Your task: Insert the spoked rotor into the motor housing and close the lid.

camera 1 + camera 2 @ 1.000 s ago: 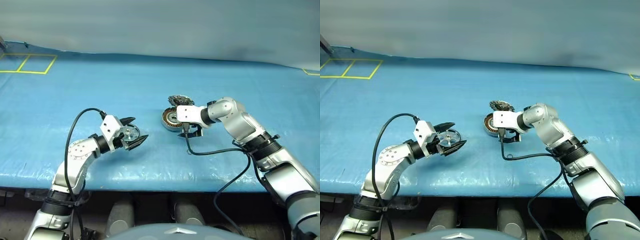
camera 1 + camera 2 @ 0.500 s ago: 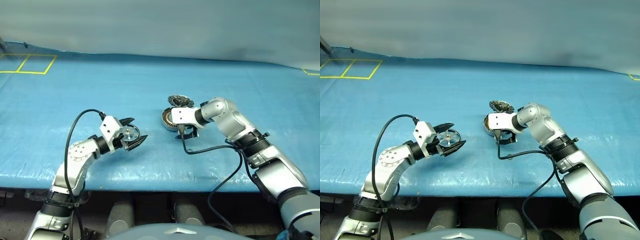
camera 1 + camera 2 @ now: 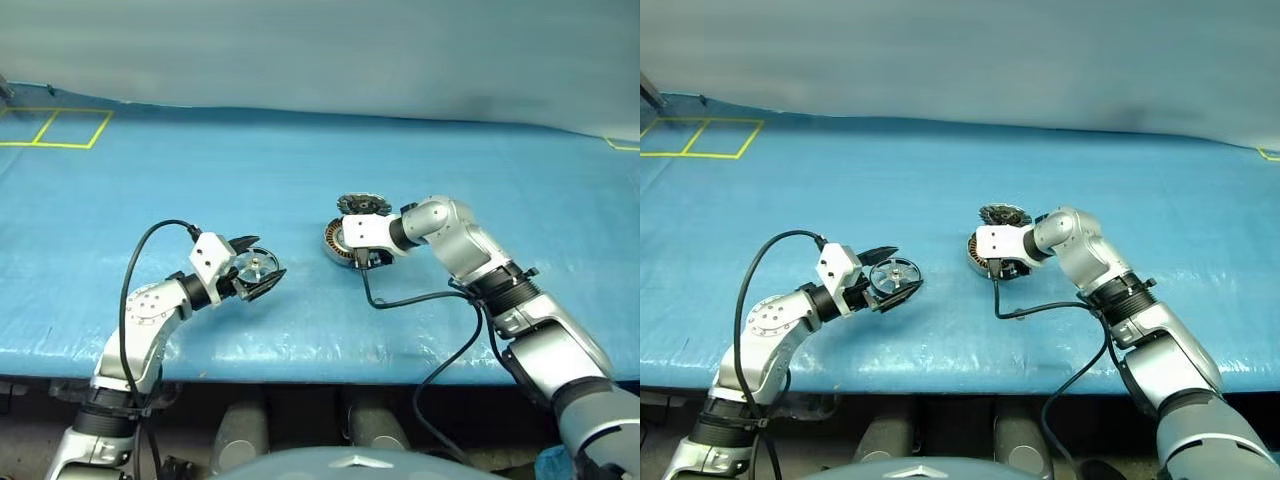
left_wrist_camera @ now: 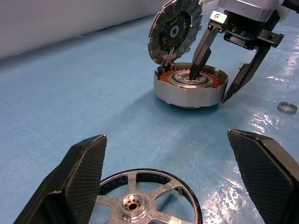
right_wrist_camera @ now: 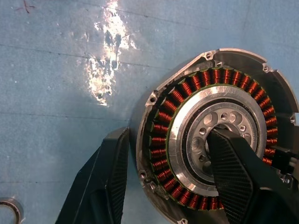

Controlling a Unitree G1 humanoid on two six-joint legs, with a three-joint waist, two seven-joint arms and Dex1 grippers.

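The housing (image 4: pixel 190 87), a squat silver can with copper windings, sits mid-worktop (image 3: pixel 300 170); the toothed lid (image 4: pixel 175 31) stands tilted at its far rim. The right gripper (image 5: pixel 168 182) straddles its wall, jaws part-spread, one finger in the centre. The rotor (image 4: pixel 145 200), partly cut off, lies between the left gripper's (image 3: pixel 256 270) wide-spread jaws.

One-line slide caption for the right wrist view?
Right gripper straddling the round silver motor housing's wall beside copper windings.

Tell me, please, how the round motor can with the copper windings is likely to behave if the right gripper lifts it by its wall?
The motor housing looks like solid metal packed with copper windings, so probably stiff and heavy for its size. Its smooth silver wall may slip. The lid stands up at its far edge, so tilting might swing it.
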